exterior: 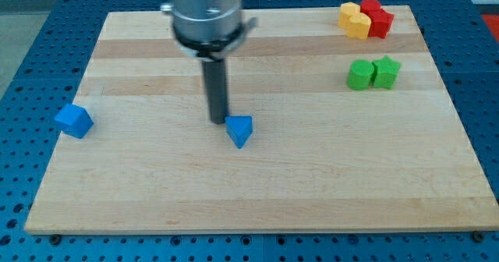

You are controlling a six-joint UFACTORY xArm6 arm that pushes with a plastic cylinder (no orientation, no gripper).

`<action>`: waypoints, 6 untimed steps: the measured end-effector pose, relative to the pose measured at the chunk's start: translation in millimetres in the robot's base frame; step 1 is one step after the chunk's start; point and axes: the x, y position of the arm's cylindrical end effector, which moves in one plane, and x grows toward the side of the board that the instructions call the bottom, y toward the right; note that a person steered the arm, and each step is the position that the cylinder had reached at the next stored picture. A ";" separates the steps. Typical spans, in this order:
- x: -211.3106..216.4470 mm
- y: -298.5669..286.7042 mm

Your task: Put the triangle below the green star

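Touching blue triangle (240,130) at its left with my tip (219,121); no gripper fitted; green star (386,72) well apart, push mostly left.

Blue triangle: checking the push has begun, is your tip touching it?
Touching, as far as the camera view shows: my tip meets the blue triangle at its upper-left edge, no board showing between.

Wooden board (265,192) under coloured blocks (239,130)
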 end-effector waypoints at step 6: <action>60.8 100.7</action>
